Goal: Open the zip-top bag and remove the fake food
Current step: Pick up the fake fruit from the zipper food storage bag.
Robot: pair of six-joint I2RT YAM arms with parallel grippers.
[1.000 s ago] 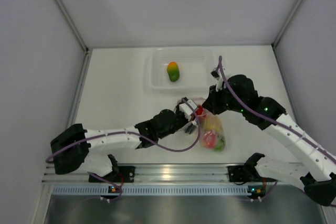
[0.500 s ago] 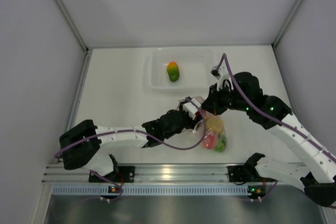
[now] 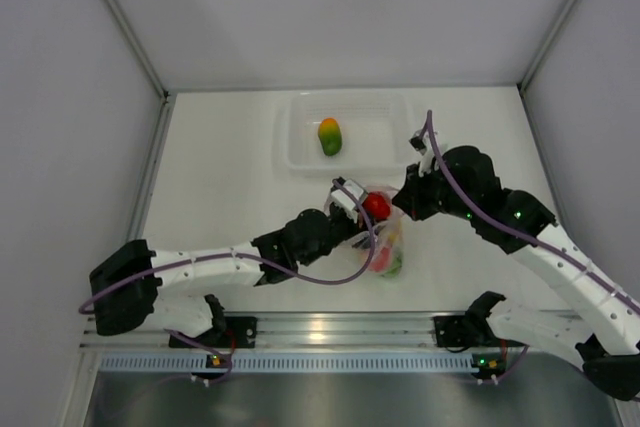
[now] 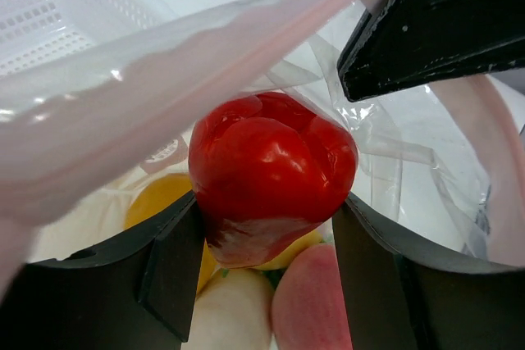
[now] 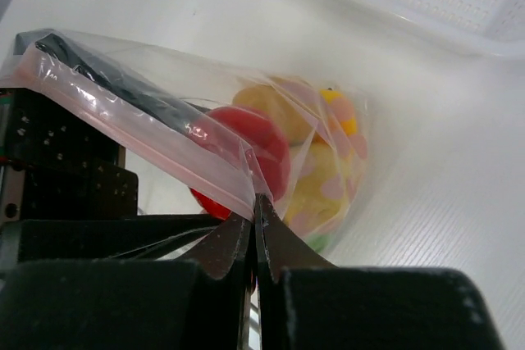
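Now the left gripper (image 4: 267,206) has its two black fingers (image 4: 172,272) pressed against either side of a glossy red piece (image 4: 271,174) of the fake food (image 4: 305,305), the jaws standing fairly wide because the piece fills the gap between them. That red piece sits right at the mouth of the zip-top bag (image 4: 123,112), whose pink zip strip runs across just above the fingers. Below and behind the red piece, deeper in the bag than the fingertips, lie a yellow piece (image 4: 156,198), a pale whitish one (image 4: 234,309) and a pink one. From above, the left gripper (image 3: 365,209) and the right gripper (image 3: 405,197) meet at the top of the bag (image 3: 385,252), with the red piece (image 3: 376,205) between them. The right gripper (image 5: 254,223) is fully closed, pinching the bag's (image 5: 123,96) pink-edged rim between its fingertips and holding that side of the mouth up. Beyond its tips the bag hangs down to the white table (image 3: 230,177). Past both grippers, well apart from the bag, stands a clear tub (image 3: 300,152) with an orange-and-green piece (image 3: 329,135) inside.
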